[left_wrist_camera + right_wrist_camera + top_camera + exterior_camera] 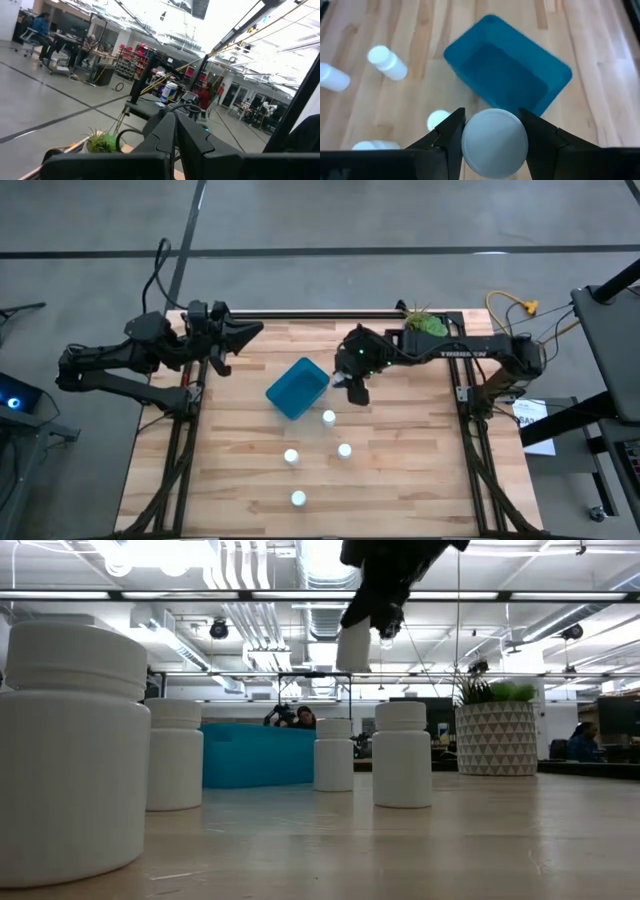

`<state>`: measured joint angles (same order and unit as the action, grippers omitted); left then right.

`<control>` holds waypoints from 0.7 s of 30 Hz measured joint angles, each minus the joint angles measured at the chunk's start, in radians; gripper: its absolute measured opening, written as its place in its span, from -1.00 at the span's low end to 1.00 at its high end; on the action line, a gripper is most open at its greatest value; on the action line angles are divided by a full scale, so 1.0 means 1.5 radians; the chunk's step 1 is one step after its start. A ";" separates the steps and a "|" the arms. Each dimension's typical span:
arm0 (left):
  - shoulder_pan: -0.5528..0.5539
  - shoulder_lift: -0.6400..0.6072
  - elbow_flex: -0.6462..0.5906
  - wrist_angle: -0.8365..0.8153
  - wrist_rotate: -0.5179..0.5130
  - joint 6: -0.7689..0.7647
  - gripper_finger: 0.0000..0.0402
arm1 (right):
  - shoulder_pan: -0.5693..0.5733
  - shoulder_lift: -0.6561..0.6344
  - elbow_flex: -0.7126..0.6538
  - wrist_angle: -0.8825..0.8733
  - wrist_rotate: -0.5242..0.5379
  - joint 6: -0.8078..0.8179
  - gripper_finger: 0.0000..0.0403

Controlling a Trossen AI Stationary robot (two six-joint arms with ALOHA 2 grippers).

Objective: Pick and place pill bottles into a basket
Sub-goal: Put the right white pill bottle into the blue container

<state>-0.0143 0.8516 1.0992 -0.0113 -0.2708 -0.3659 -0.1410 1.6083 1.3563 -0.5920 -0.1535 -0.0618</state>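
My right gripper (pixel 355 387) is shut on a white pill bottle (pixel 494 142), high above the table just right of the teal basket (pixel 297 388). The bottle also shows in the low view (pixel 353 645). In the right wrist view the basket (pixel 507 72) shows nothing inside. Several more white bottles stand upright on their bases on the table near the basket: (pixel 329 417), (pixel 345 450), (pixel 291 456), (pixel 298 498). My left gripper (pixel 250 332) is shut and empty, held up at the table's far left. My right gripper pinches the bottle between its two fingers (pixel 451 135), one on each side of its upper end by the round cap (pixel 470 142). The fingers come from above, pointing down. The bottle hangs below them (pixel 353 650), roughly upright and lifted clear of the table.
A white patterned pot with a green plant (pixel 497 735) stands at the table's far right (pixel 425 323). Bare wood lies left of the basket and along the near edge (pixel 200 480). People sit in the room beyond the table.
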 joint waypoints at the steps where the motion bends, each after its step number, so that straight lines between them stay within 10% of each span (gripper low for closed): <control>1: 0.000 0.000 0.000 0.001 0.000 -0.002 -1.00 | -0.003 0.009 0.001 -0.002 0.000 0.003 -0.27; 21: 0.000 -0.034 -0.013 -0.023 0.001 -0.008 -1.00 | -0.038 0.205 0.216 -0.052 0.017 -0.021 -0.27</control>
<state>-0.0143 0.8006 1.0801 -0.0462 -0.2699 -0.3778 -0.1986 1.9164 1.6810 -0.6697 -0.1284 -0.0929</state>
